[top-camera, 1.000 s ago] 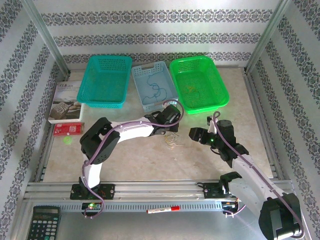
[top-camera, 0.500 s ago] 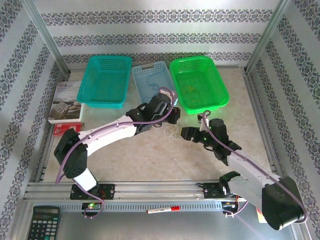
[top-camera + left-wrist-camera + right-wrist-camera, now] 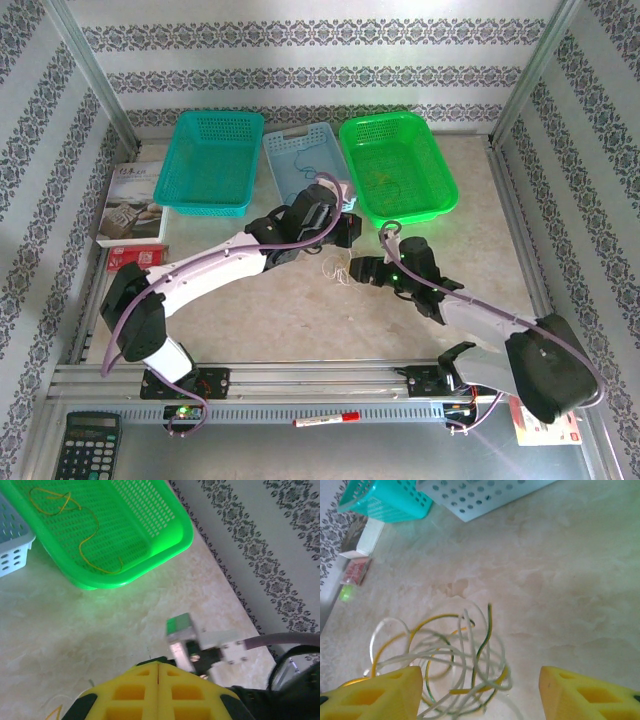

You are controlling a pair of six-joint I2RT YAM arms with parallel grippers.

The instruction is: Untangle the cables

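The cables (image 3: pixel 336 268) are a small bunch of whitish, yellow and dark green wires in loose loops on the table, below the baskets. My left gripper (image 3: pixel 337 242) hovers just beyond them with its yellow jaws pressed together (image 3: pixel 157 672). A whitish strand seems to run from the bunch up to its tip. My right gripper (image 3: pixel 355 271) is at the bunch's right side and open. In the right wrist view the cables (image 3: pixel 462 662) lie between its spread fingers (image 3: pixel 385 692). A yellow wire end (image 3: pixel 53 712) shows beside the left gripper.
Along the back stand a teal basket (image 3: pixel 210 160), a light-blue basket (image 3: pixel 300 195) holding a dark wire, and a green basket (image 3: pixel 440 180) holding a yellow wire (image 3: pixel 85 535). A book (image 3: pixel 130 205) and a red card (image 3: pixel 137 260) lie at left.
The left arm rose and its gripper moved away from the bases. The cable bunch shifted the same way. The right gripper swung left, up to the bunch.
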